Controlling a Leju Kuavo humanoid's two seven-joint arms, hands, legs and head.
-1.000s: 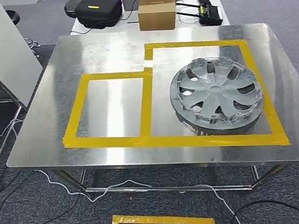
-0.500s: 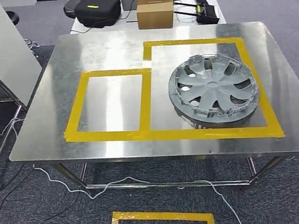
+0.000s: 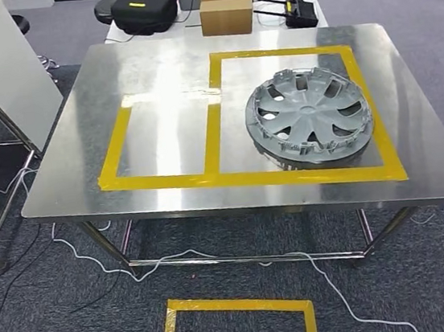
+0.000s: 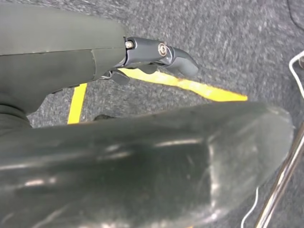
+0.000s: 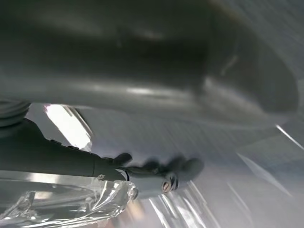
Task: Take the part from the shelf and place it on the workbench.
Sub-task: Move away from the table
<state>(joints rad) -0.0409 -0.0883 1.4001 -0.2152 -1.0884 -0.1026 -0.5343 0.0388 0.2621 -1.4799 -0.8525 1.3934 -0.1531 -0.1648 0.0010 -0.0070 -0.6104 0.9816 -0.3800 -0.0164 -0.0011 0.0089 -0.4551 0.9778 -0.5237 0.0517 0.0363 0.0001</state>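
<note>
A grey hubcap [image 3: 309, 116] lies flat on the steel workbench [image 3: 153, 69], inside the right-hand yellow tape rectangle [image 3: 306, 174]. The left tape rectangle [image 3: 165, 140] holds nothing. In the left wrist view my left hand [image 4: 118, 142] hangs over grey carpet, its dark fingers [image 4: 157, 51] stretched out with nothing in them. In the blurred right wrist view my right hand [image 5: 125, 61] also holds nothing, its fingers [image 5: 157, 178] extended over a shiny surface.
Behind the workbench a white table carries a black case [image 3: 144, 9], a cardboard box [image 3: 226, 9] and a black device [image 3: 299, 7]. A white panel [image 3: 0, 72] stands at the left. A yellow tape square [image 3: 239, 326] and white cables [image 3: 219, 259] lie on the carpet.
The whole picture has shifted: the workbench sits higher and smaller and more floor shows, so the camera has moved back. The hubcap keeps its place on the bench.
</note>
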